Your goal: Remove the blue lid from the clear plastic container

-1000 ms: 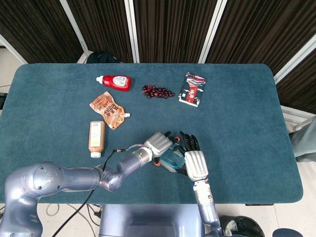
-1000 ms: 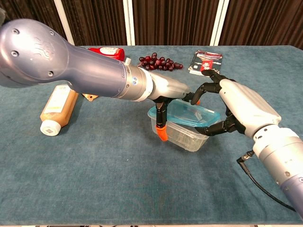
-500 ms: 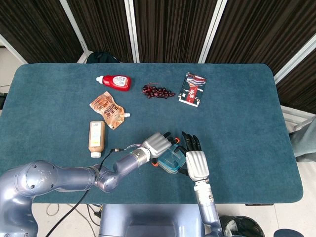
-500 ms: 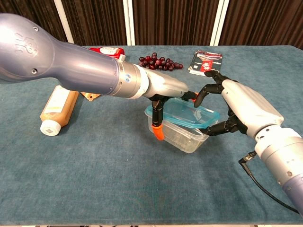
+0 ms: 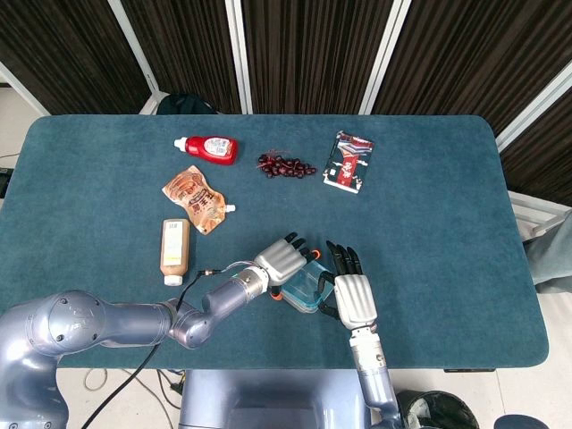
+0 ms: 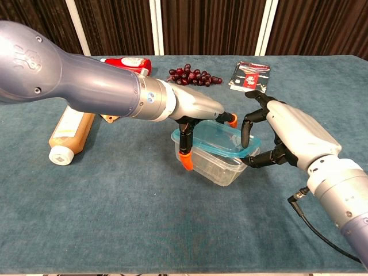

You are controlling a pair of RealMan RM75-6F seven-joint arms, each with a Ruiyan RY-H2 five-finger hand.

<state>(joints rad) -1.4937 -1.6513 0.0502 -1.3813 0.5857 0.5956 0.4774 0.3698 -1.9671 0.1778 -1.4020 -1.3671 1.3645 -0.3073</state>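
since a second ago the clear plastic container (image 6: pixel 215 164) has slid a little toward the robot's left side across the tabletop (image 5: pixel 429 206), and the left hand has gone with it while the right has stayed almost in place. the blue lid (image 6: pixel 215 140) still sits on top of the container, tilted, its near-left corner lower than the far-right one. the left hand (image 6: pixel 195 109) reaches in over the lid, one orange-tipped finger (image 6: pixel 184 158) pressed down the container's left wall and another at the far rim, so it grips the box from above. the right hand (image 6: pixel 290 135) clasps the container's right end, dark fingers curled over the lid edge and thumb against the side. in the head view the left hand (image 5: pixel 281 259) and right hand (image 5: pixel 353 298) are on either side of the box and leave most of it showing. well apart behind lie a bunch of grapes (image 5: pixel 284 165), a red sauce bottle (image 5: pixel 207 148), an orange pouch (image 5: pixel 197 199), a brown bottle (image 5: pixel 174 250) and a red-and-white packet (image 5: pixel 348 162); none lies between the hands and the container.
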